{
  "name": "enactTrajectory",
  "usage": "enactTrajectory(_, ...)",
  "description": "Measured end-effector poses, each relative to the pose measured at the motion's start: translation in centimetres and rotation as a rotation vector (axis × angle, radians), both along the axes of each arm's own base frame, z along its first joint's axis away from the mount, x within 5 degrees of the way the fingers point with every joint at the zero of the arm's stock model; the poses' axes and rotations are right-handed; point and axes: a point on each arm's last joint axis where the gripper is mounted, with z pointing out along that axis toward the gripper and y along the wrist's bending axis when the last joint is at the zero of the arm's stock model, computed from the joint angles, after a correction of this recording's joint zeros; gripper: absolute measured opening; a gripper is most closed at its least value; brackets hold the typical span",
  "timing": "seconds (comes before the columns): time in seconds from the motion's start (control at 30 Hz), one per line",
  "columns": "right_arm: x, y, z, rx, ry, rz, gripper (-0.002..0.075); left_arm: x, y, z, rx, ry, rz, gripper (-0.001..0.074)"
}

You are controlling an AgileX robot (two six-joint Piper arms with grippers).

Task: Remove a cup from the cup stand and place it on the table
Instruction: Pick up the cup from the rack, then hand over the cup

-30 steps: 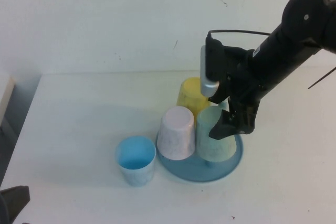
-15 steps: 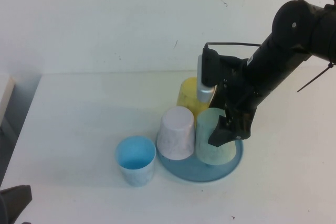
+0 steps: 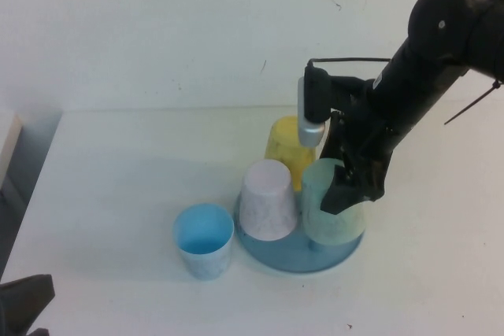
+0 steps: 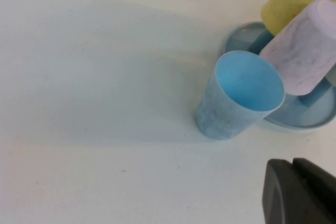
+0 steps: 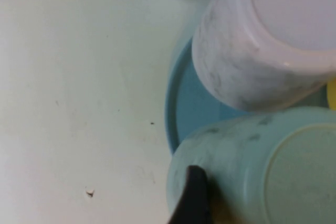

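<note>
cup: we see the pale mint-green speckled plastic tumbler (image 3: 335,212) upside down, tilted over the round blue plastic cup stand (image 3: 299,251)
right gripper (image 3: 345,194): clamped on tumbler
left gripper (image 4: 302,192): parked at the near table edge, closed and empty
left: lift clear, set on white table (image 3: 118,194)

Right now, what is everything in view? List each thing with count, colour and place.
cup: 1, mint green, upside down on the stand's right side, gripped.
pink cup: 1, pale pink, upside down on the stand's left side.
yellow cup: 1, yellow, upside down at the stand's back.
blue cup: 1, light blue, upright on the table, left of the stand.
cup stand: 1, blue, centre.
table: 1, white.
right gripper: black, clamped on the cup.
left gripper: black, parked near-left.
</note>
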Motion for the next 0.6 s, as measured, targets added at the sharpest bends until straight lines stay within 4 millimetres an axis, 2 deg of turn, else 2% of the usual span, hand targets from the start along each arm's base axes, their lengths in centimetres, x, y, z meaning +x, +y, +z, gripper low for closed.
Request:
enactTrajectory(0.17, 0.3, -0.1, 2.8, -0.024, 0.019, -0.063, 0.0581, 0.0, -0.5, 0.5, -0.112, -0.009, 0.003, -0.0003)
enactTrajectory(0.4, 1.2, -0.2, 7.6, 0.014, -0.059, -0.225, 0.0581, 0.1, -1.3, 1.5, -0.252, -0.069, -0.043, -0.0003)
enactTrajectory(0.6, 0.3, -0.8, 11.8, 0.076, -0.141, -0.301, 0.0581, 0.1, -1.8, 2.4, -0.381, -0.101, -0.069, -0.0003)
